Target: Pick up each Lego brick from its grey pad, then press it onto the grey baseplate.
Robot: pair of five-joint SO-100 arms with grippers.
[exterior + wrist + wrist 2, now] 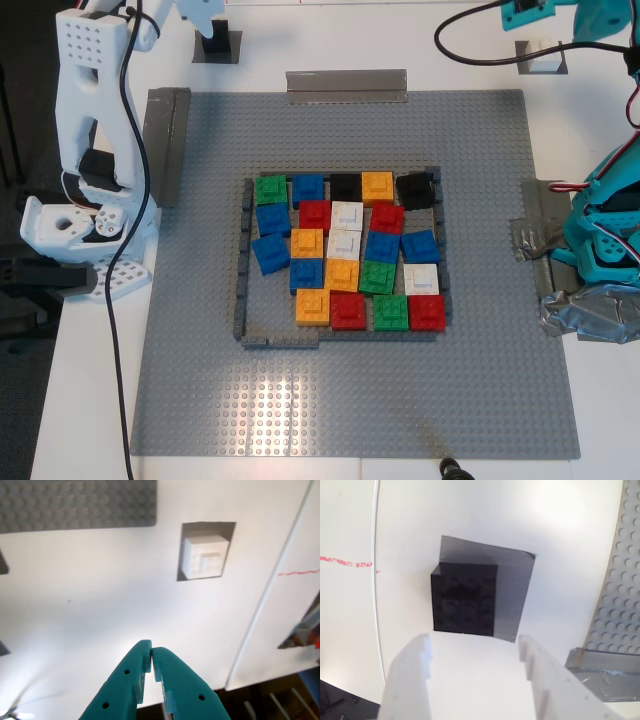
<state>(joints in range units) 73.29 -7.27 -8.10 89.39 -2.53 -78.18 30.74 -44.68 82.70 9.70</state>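
My first gripper [151,656] is teal plastic with small round holes; its two pointed jaws are pressed tight together with nothing between them; it hangs over the smooth white table [110,600]. Just past its tips a white Lego brick [203,556] sits on a small grey pad [186,551]; the brick is square and chunky.

My second gripper [472,647] is white plastic with notched edges; its jaws stand wide apart and hold nothing. Between the tips and a little beyond them a black Lego brick [465,597] sits on its own grey pad [512,595]; the brick is square, dull and dark, with faint round studs on top.

The grey baseplate [200,380] is a big flat square covered in tiny bumps. In the middle of the baseplate a thin dark-grey brick frame [243,260] makes a square; inside the frame lie many small square bricks, packed close together, some a bit crooked; they are red, blue, green, orange, white and black. One red brick [348,311] sits by the frame's near side, next to an orange brick [312,305]. Shiny grey tape strips [347,85] stick along the baseplate's edges.
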